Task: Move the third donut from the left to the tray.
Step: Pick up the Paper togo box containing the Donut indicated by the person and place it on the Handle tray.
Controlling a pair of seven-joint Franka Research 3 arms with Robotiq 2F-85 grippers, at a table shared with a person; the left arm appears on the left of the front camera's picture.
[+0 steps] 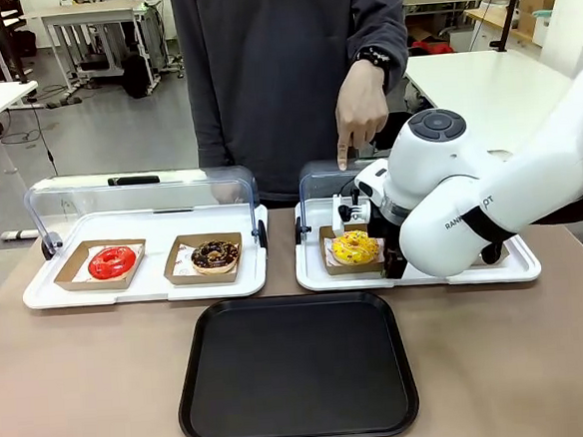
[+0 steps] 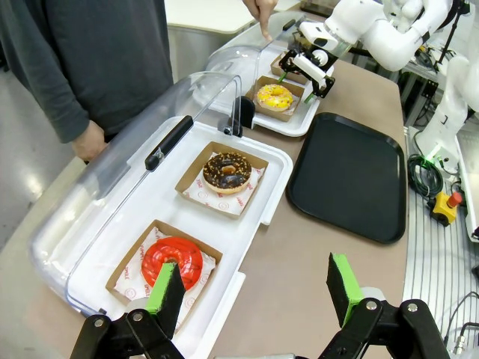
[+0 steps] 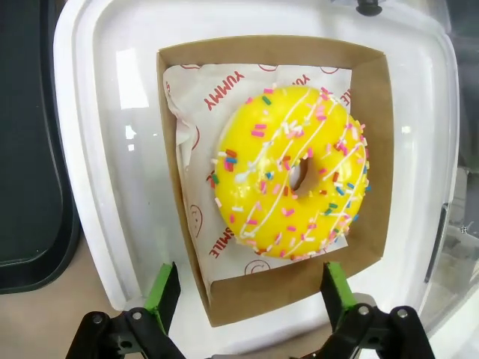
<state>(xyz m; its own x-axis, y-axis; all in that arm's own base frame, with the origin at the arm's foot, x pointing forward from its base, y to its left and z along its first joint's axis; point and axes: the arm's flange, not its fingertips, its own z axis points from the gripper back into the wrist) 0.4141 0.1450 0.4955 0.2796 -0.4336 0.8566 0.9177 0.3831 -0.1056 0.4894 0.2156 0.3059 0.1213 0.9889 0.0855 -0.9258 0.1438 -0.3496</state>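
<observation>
The third donut from the left (image 1: 355, 246) (image 2: 275, 96) (image 3: 292, 172) has yellow icing with coloured sprinkles. It lies in a brown cardboard holder (image 3: 367, 97) on the right white tray (image 1: 315, 272). My right gripper (image 1: 363, 235) (image 2: 298, 86) (image 3: 251, 292) hangs open just above it, with the holder's near edge between its green pads and nothing held. The black tray (image 1: 295, 368) (image 2: 348, 172) (image 3: 30, 149) lies bare at the front middle of the table. My left gripper (image 2: 254, 292) is open, above the table edge beside the red donut (image 2: 172, 260).
A person stands at the far side, one hand (image 1: 359, 114) pointing a finger down at the right tray's raised clear lid (image 1: 319, 177). The left white tray (image 1: 37, 296) holds the red donut (image 1: 111, 261) and a chocolate donut (image 1: 214, 255) (image 2: 227, 171), its lid open.
</observation>
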